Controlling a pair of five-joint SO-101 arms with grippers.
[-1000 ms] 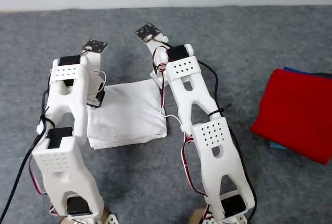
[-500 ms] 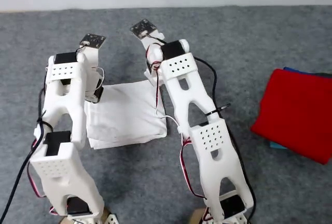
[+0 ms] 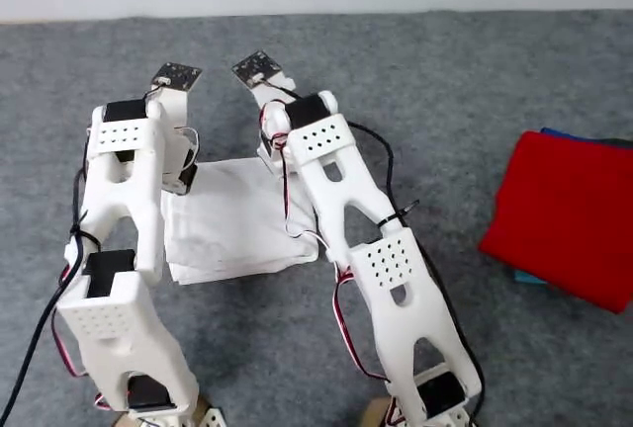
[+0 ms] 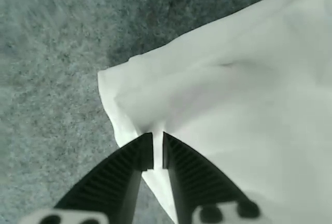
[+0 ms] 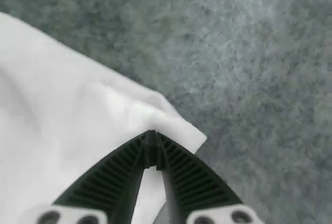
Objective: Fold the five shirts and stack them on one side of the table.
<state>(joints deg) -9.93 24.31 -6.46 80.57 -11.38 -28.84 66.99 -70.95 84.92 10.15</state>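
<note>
Grey carpet under white shirt, corners under left tool and right tool.

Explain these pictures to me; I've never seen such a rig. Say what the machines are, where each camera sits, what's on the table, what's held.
Two white robot arms stand side by side. One picture looks down from above; the other two come from a camera on each arm's wrist. On the grey table lie a white shirt and, off to one side, a red shirt. The left tool and the right tool are each at the white shirt near a corner, holding nothing.
</note>
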